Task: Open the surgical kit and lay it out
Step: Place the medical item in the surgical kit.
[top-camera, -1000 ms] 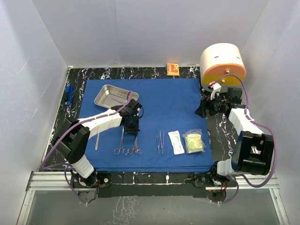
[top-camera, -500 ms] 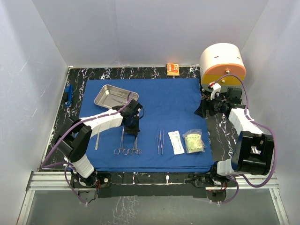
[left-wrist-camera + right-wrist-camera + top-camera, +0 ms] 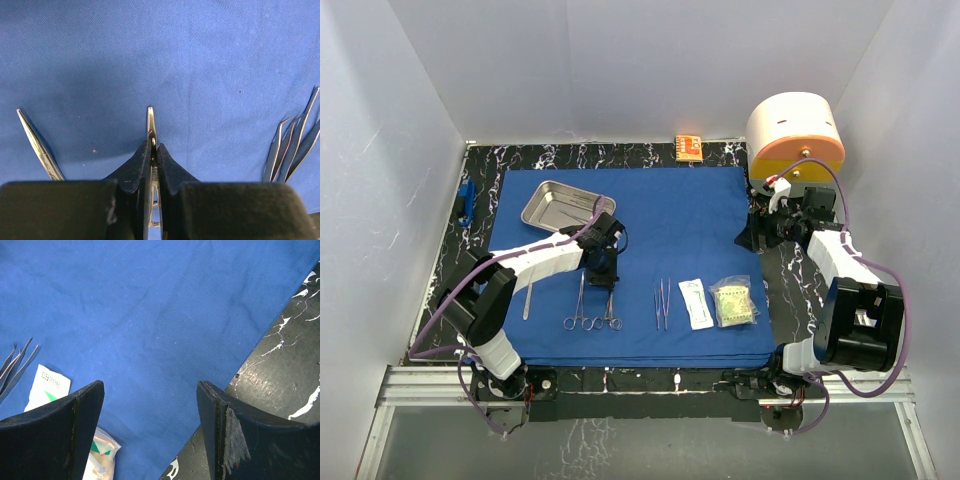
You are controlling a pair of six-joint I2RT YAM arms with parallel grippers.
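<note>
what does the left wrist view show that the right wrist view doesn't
Only left wrist: the left claw shut on a slim metal forceps, and a second slim metal instrument lying apart to its left.
Only right wrist: the open right claw, a white sealed packet, a clear sealed packet, and the black marbled tabletop past the cloth's edge.
Both: the royal-blue cloth and the slim metal tweezers.

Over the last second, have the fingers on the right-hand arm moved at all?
No. The right fingers stay open at the right edge of the blue cloth, just in front of the cream-and-orange cylinder, same as before.
</note>
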